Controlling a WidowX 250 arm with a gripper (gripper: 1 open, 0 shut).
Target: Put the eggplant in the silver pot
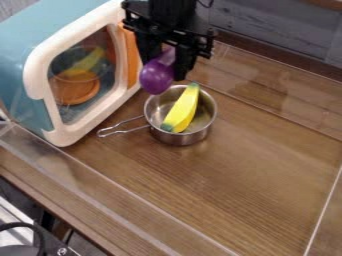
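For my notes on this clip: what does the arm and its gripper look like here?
The arm is black throughout, a blocky dark body coming down from the top edge. The gripper is black too, with straight, narrow fingers pointing downward. A thin dark cable shows beside the arm at the top edge, but no labels or markings can be made out at this picture size.
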